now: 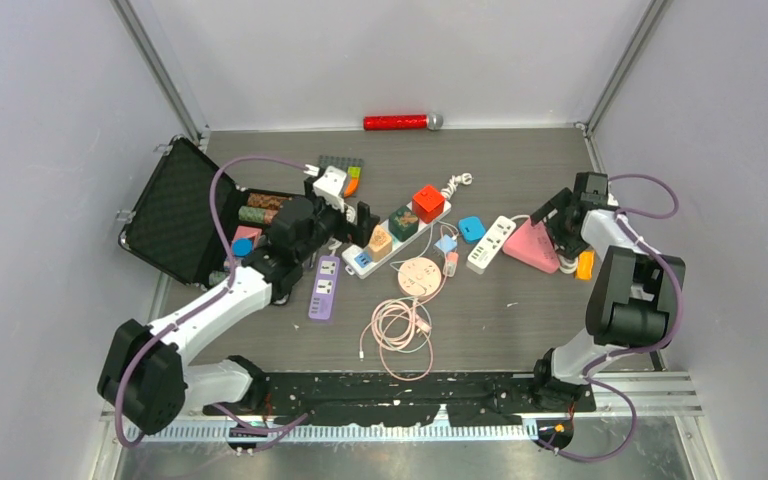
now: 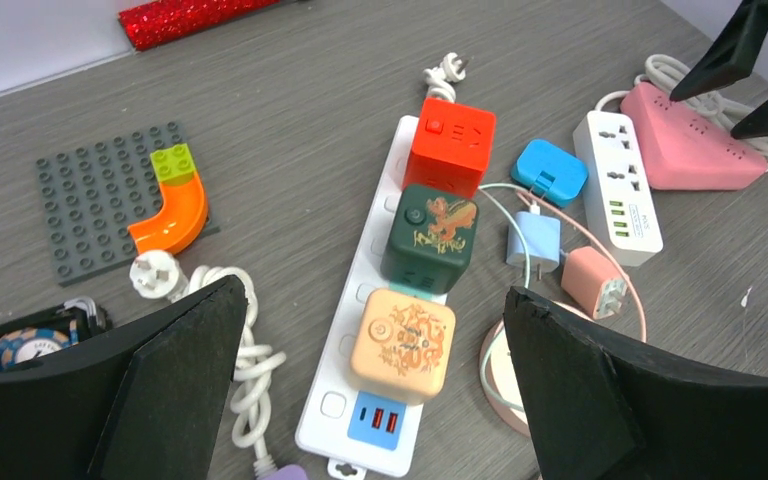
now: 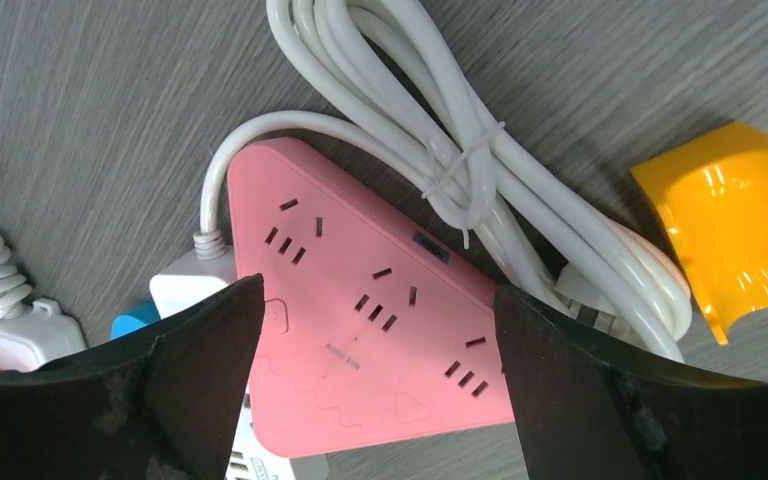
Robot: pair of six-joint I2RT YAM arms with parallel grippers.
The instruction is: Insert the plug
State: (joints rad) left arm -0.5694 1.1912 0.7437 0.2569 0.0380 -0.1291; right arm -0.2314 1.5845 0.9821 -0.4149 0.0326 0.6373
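Black fingers [image 2: 175,380] of my left gripper [image 2: 372,300] fill the bottom of its wrist view, spread wide and holding nothing, above the long white power strip [image 2: 332,405]. My right gripper [image 3: 378,290] is also released, hovering over the pink triangular strip [image 3: 360,260], whose visible sockets are free. I judge that the plug to insert is the white three-pin plug [image 2: 153,272]. It lies on the table outside the left jaws, just beside the grey baseplate [image 2: 90,200], so the left arm is nearer. It has a coiled white cable [image 2: 260,395]; its pin direction I cannot tell.
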